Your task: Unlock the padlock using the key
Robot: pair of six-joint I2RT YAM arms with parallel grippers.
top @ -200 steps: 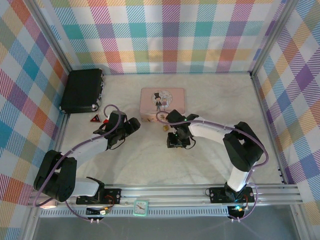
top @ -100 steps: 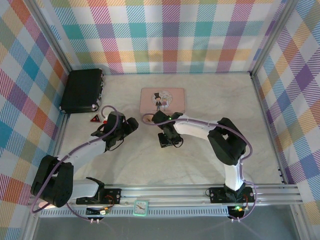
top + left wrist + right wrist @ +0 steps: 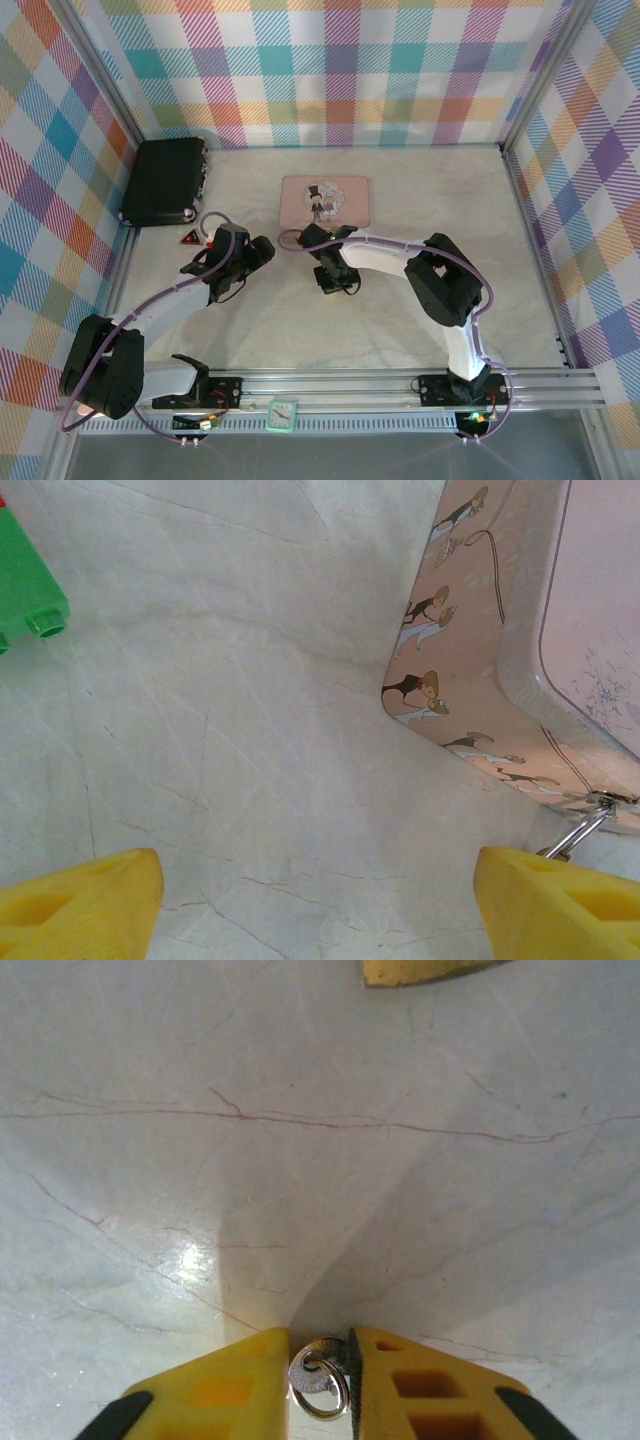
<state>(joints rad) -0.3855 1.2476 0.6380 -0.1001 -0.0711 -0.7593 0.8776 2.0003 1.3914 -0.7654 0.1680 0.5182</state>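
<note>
Left gripper (image 3: 320,905) jaws wide apart, holding nothing; green block (image 3: 25,590) at its 10 o'clock. Padlock (image 3: 585,830) sits just beside pink tin (image 3: 470,680), at 4 o'clock in the left wrist view (shackle shows, body mostly hidden). Right gripper (image 3: 318,1348) clamped on key (image 3: 325,1380), brass body at 12 o'clock. Risks: thin key twists in the pinch; unheld padlock skids when pushed.

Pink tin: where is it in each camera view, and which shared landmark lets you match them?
Top external: pink tin just above the picture's centre.
Left wrist: the tin along the right edge, one corner towards the camera.
Right wrist: use the landmark.
Landmark: pale veined table, seen in all three.
</note>
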